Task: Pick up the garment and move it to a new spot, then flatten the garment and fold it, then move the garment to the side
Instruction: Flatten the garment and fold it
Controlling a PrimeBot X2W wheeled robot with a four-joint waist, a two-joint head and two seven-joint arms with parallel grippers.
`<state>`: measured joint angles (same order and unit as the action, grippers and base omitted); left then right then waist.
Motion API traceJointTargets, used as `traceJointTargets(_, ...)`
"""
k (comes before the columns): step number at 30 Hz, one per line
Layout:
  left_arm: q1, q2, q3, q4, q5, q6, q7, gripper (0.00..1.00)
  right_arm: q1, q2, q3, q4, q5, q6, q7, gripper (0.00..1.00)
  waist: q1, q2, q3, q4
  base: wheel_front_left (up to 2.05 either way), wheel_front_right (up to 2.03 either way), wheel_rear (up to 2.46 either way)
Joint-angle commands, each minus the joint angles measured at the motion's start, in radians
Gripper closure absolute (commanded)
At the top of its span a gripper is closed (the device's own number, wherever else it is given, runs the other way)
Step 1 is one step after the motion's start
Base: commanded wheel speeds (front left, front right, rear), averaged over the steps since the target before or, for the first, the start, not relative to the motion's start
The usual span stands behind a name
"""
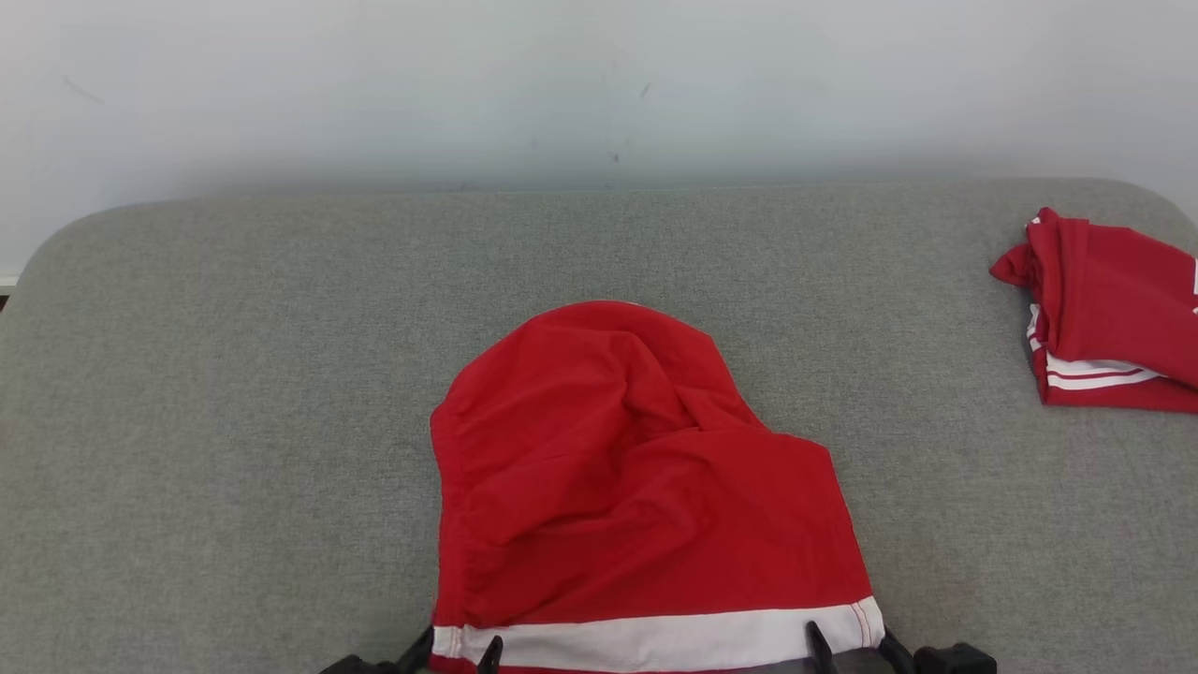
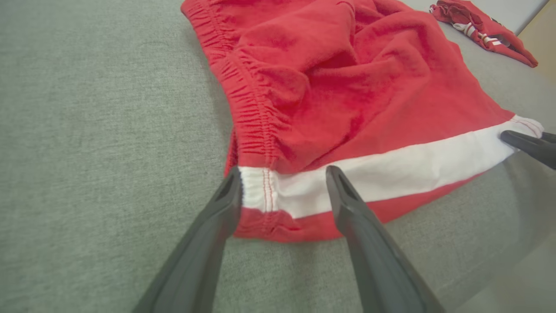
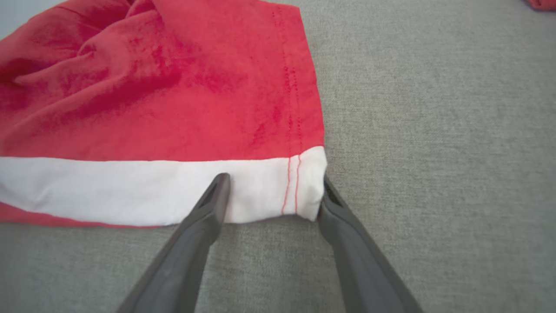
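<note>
The left end effector and right end effector, both released, straddle the white-band corners of the garment at the near edge of the cushion; a shallow close may pinch one layer and slip.

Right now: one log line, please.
red garment: rumpled, on grey surface | left gripper: open, straddling hem corner | right gripper: open, straddling opposite corner

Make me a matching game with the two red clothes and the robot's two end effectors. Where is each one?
1 crumpled garment
2 folded garment
3 left end effector
4 right end effector

a at the far right
b open, white band's left corner
c open, white band's right corner
d middle, near the front

Pairs: 1-d, 2-a, 3-b, 4-c
</note>
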<state>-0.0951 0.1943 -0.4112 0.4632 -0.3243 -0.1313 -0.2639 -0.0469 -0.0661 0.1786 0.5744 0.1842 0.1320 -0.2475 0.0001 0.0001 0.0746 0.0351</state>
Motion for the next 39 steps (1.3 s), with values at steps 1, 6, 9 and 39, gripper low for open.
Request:
traceJointTargets(1, -0.015, 0.003, -0.016, 0.01, -0.016, 0.002, 0.0, 0.92, -0.021, -0.006, 0.011, 0.022, 0.012, -0.002, -0.008, 0.53, -0.0001, -0.0001, -0.002, 0.001, 0.0, 0.0, 0.0)
traceJointTargets(6, -0.021, 0.002, -0.034, 0.004, -0.037, 0.002, 0.0, 1.0, -0.049, -0.017, 0.034, 0.055, 0.033, -0.002, -0.015, 1.0, -0.0001, -0.0001, -0.008, 0.006, 0.0, 0.0, 0.0)
traceJointTargets(9, -0.01, 0.002, -0.02, -0.015, -0.047, 0.002, 0.0, 1.0, -0.057, -0.025, 0.04, 0.041, 0.038, -0.002, -0.018, 1.0, -0.0001, -0.0001, -0.013, 0.007, 0.0, 0.0, 0.0)
traceJointTargets(39, -1.285, 0.28, -0.035, -0.067, -0.535, 0.002, 0.182, 1.0, -1.286, -0.146, 0.024, -0.099, 0.254, -0.002, 0.251, 1.0, -0.0001, -0.0001, 0.518, -0.043, 0.0, 0.0, 0.0)
